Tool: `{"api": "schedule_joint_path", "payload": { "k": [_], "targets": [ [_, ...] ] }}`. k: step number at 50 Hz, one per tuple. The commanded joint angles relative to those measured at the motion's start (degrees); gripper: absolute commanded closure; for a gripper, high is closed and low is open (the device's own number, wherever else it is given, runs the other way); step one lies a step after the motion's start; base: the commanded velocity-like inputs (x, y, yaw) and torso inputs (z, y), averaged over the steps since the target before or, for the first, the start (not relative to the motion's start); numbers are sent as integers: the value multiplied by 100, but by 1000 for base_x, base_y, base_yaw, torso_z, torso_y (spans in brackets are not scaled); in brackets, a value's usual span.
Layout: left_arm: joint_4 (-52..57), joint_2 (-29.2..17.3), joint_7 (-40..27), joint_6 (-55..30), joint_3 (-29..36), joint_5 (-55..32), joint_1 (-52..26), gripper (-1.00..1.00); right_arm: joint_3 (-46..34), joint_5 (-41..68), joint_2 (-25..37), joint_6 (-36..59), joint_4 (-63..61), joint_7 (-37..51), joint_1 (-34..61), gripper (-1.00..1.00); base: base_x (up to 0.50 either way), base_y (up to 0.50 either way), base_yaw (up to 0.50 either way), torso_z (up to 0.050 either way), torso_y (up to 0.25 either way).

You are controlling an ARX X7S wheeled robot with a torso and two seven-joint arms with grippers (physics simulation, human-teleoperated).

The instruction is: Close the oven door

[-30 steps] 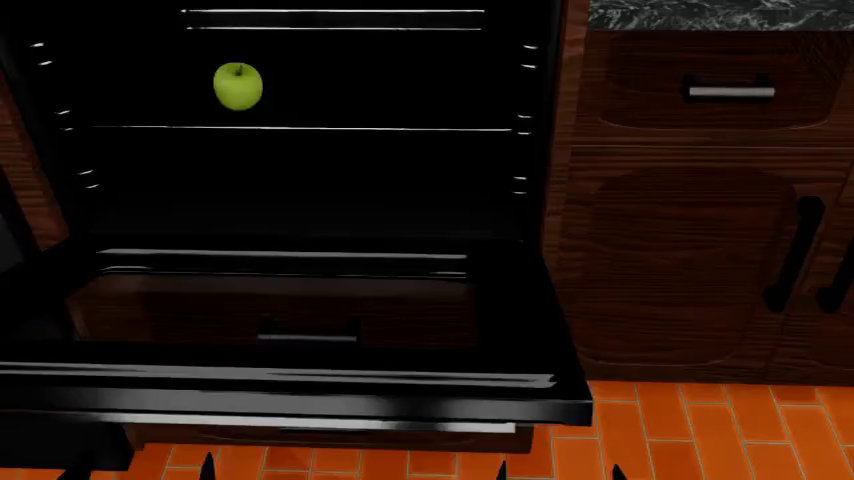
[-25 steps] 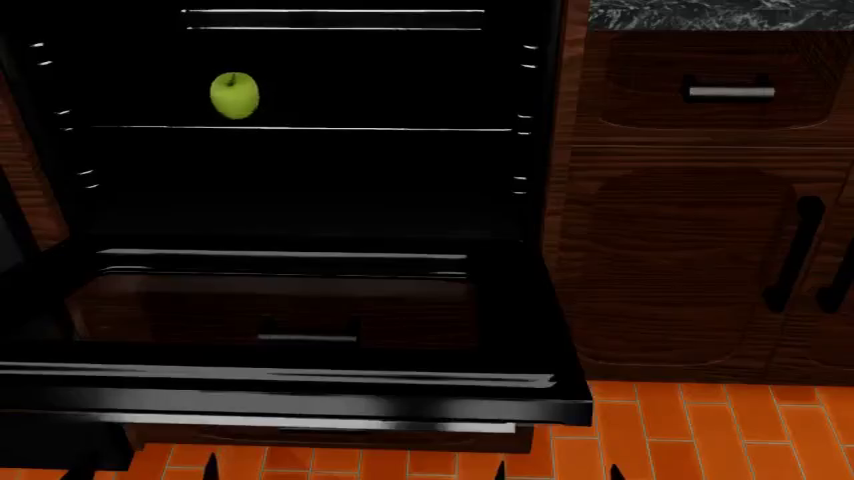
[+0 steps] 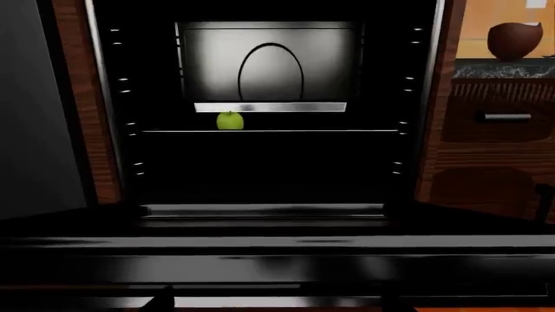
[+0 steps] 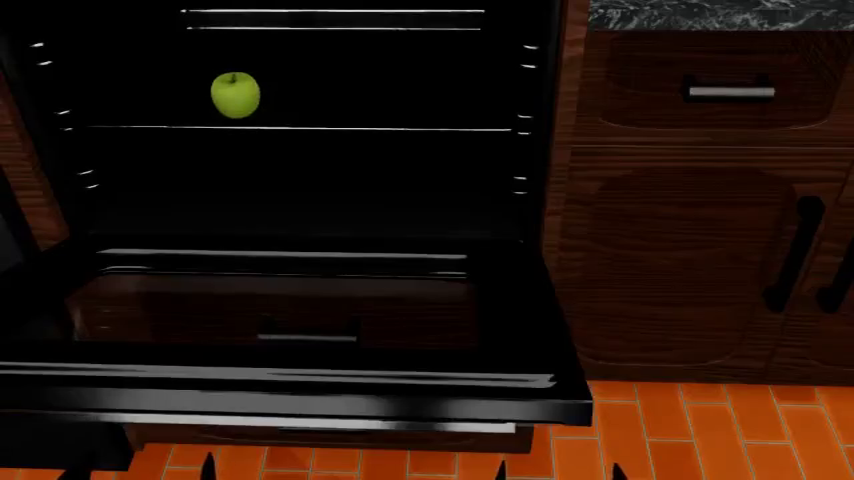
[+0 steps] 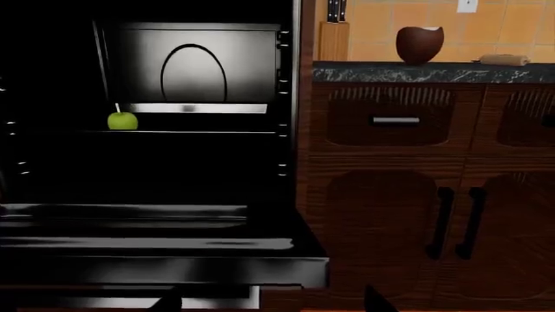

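Observation:
The oven door [image 4: 307,310] lies fully open and flat, a glossy black panel with a tinted window. Its silver bar handle [image 4: 307,422] runs along the near edge. Only the dark fingertips of my left gripper [image 4: 140,472] and right gripper [image 4: 561,472] show, at the bottom edge of the head view, in front of and below that edge. In the left wrist view the door [image 3: 277,260] fills the foreground, and my left gripper [image 3: 273,304] is spread wide before the handle [image 3: 277,302]. My right gripper [image 5: 273,303] is also open, off the door's [image 5: 156,250] right corner. Neither holds anything.
A green apple [image 4: 235,95] rests on a wire rack inside the oven cavity. To the right stand a brown wooden drawer [image 4: 727,92] and cabinet door [image 4: 694,270] with a black handle. The orange tile floor [image 4: 707,430] lies below. A dark bowl [image 5: 420,43] sits on the counter.
The apple has dropped slightly and settled on the rack. The door and both grippers have not visibly moved.

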Motion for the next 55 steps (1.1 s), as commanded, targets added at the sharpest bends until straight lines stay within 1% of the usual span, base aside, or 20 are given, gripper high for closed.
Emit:
{"api": "schedule_joint_path", "payload": {
  "k": [1, 3, 55],
  "targets": [
    [31, -103, -119, 59, 118, -98, 18, -100, -100, 135, 95, -29, -22, 104, -5, -100, 0, 0, 0, 0, 0],
    [20, -119, -182, -21, 161, -27, 3, -100, -109, 149, 110, -26, -31, 125, -10, -100, 0, 0, 0, 0, 0],
    [-1, -398, -535, -27, 492, -315, -49, -100, -476, 379, 400, -101, 48, 455, 49, -100, 0, 0, 0, -50, 0]
  ]
}}
